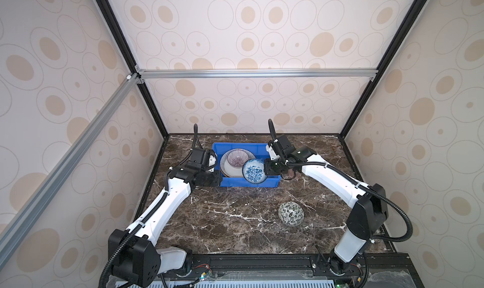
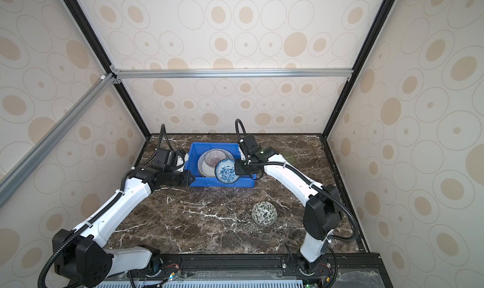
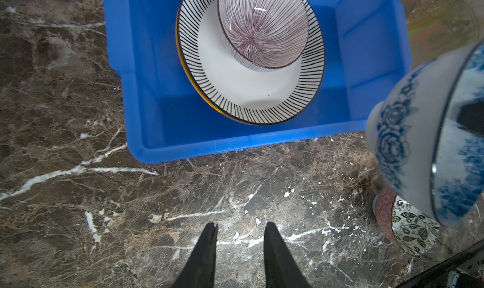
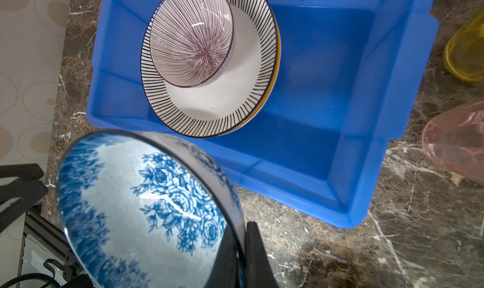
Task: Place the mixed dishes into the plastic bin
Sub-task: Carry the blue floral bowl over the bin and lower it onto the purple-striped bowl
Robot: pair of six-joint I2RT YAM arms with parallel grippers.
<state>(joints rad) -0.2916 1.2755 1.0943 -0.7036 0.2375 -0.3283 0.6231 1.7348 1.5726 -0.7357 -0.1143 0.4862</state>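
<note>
The blue plastic bin [image 1: 235, 184] [image 2: 209, 182] stands at the table's back middle. In it lies a striped-rim plate [image 1: 230, 171] [image 4: 222, 111] with a purple-rayed bowl [image 1: 237, 157] [image 3: 262, 30] on top. My right gripper [image 4: 242, 229] [image 1: 265, 169] is shut on the rim of a blue floral bowl [image 4: 146, 208] [image 1: 253, 171]. It holds the bowl tilted above the bin's front right part. My left gripper [image 3: 241, 227] hovers over the marble by the bin's front left corner, open, with nothing between its fingers.
A leaf-patterned bowl [image 1: 291, 213] [image 2: 264, 212] sits on the marble at front right. A yellow tumbler [image 4: 466, 53] and a pink tumbler [image 4: 455, 142] stand just right of the bin, under the right arm. Patterned walls close in three sides.
</note>
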